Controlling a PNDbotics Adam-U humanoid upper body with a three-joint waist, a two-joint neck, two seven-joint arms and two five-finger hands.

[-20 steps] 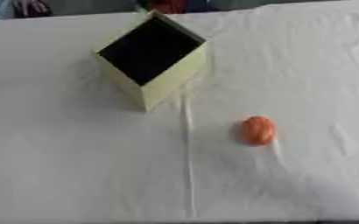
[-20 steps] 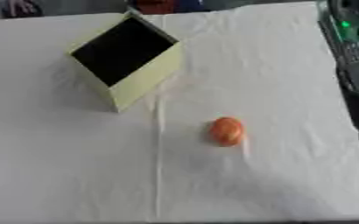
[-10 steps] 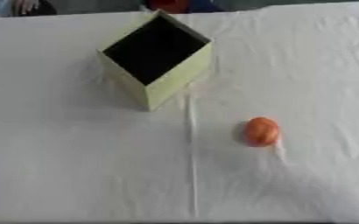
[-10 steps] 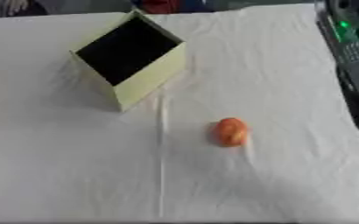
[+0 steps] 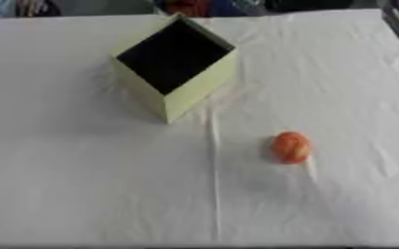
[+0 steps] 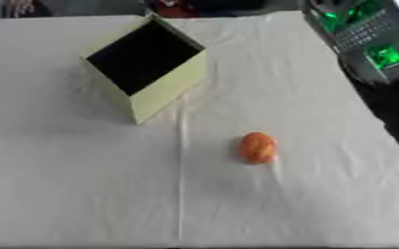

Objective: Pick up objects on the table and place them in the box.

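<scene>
Left eye: looks down on table (image 5: 83, 194) from its near side.
Right eye: same, offset rightward.
Shared: box (image 5: 177, 68), orange thing (image 6: 257, 147).

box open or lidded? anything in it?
Open: the box shows no lid and a dark interior with nothing visible inside. The orange object lies on the tablecloth, outside.

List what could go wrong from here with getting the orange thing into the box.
1. The orange object is small and rounded, lying on its own on the white cloth; it may roll away when a hand touches it.
2. The pale yellow box stands corner-on to the robot, so a drop aimed short may strike its near rim instead of the dark opening.
3. The cloth shows creases; a dragged object might bunch it and shift the box.
Only the right hand is partly in view.
</scene>
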